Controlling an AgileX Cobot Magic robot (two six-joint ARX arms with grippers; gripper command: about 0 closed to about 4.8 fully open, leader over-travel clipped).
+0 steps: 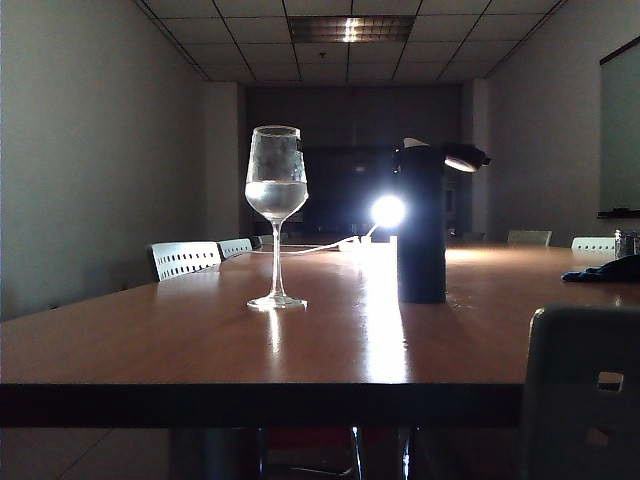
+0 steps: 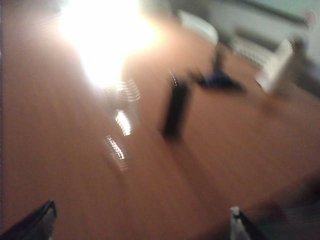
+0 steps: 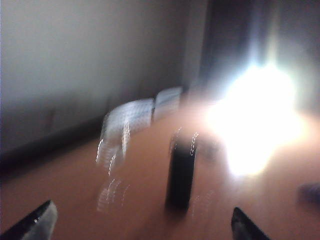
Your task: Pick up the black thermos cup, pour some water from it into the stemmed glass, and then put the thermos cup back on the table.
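Observation:
The stemmed glass (image 1: pixel 276 200) stands upright on the table (image 1: pixel 180 345), left of centre, with clear liquid in its bowl. To its right stands the black thermos cup (image 1: pixel 421 225), upright, its flip lid (image 1: pixel 458 157) hinged open. Neither arm shows in the exterior view. In the blurred left wrist view my left gripper (image 2: pixel 142 220) is open and empty over bare wood, well short of the thermos cup (image 2: pixel 176 110) and the glass's glints (image 2: pixel 122 122). My right gripper (image 3: pixel 142 212) is open and empty too, with the thermos cup (image 3: pixel 181 172) and the blurred glass (image 3: pixel 114 160) ahead of it.
A bright lamp (image 1: pixel 388 211) with a white cable glares behind the thermos cup. White chairs (image 1: pixel 185 258) line the table's left side. A dark cloth (image 1: pixel 605 270) and a small can (image 1: pixel 627 243) lie at the far right. A chair back (image 1: pixel 585 390) stands at the near right edge.

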